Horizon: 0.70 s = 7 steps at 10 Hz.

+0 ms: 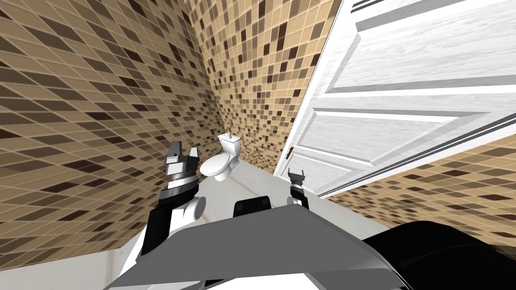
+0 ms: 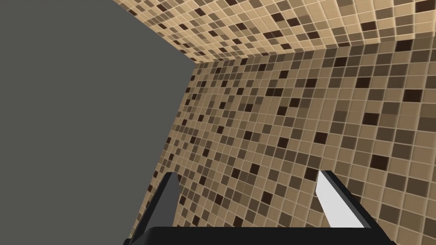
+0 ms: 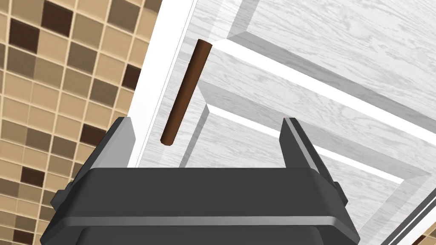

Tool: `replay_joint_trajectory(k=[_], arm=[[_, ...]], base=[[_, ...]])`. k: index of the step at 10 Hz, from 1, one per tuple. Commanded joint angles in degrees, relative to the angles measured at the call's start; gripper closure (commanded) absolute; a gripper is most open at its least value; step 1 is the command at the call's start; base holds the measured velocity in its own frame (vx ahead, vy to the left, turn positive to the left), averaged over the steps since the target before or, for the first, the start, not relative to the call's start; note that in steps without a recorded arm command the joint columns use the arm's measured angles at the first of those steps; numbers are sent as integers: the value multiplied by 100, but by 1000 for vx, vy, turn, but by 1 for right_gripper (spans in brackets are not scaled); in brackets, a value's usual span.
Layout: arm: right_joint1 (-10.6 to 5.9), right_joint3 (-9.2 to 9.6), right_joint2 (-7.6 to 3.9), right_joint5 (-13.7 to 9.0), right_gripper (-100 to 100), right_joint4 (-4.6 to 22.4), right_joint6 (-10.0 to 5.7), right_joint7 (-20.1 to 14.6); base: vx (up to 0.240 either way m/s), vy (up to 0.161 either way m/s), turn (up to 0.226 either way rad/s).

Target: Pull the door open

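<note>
Plainly, the left arm (image 1: 176,181) is the idle one: it is held up beside the tiled wall (image 1: 90,126), away from the work, and the left jaws stand open with nothing between them. A white toilet (image 1: 221,162) sits on the floor in the far corner, well apart from either arm. Further right, the right jaws are likewise open and empty, aimed at the door's free edge because the brown bar handle (image 3: 185,93) is mounted there. The handle lies ahead of the fingers (image 3: 296,142), not yet between them and nearer one than the other, so I judge this the approach before the grip. The white panelled door (image 1: 403,100) takes up the right side, and the pull cannot begin until the jaws close round the bar.
</note>
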Motion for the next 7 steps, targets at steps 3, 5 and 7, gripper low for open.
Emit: replay_joint_trajectory(k=[3, 5, 7], arm=[[-107, -39, -71, -420, -100, 460, -144, -434], [-143, -48, -102, -629, -100, 693, -233, -655], [-178, -57, -132, -829, -100, 915, -318, -868]], base=[[77, -60, 173], [68, -69, 149], [62, -55, 167]])
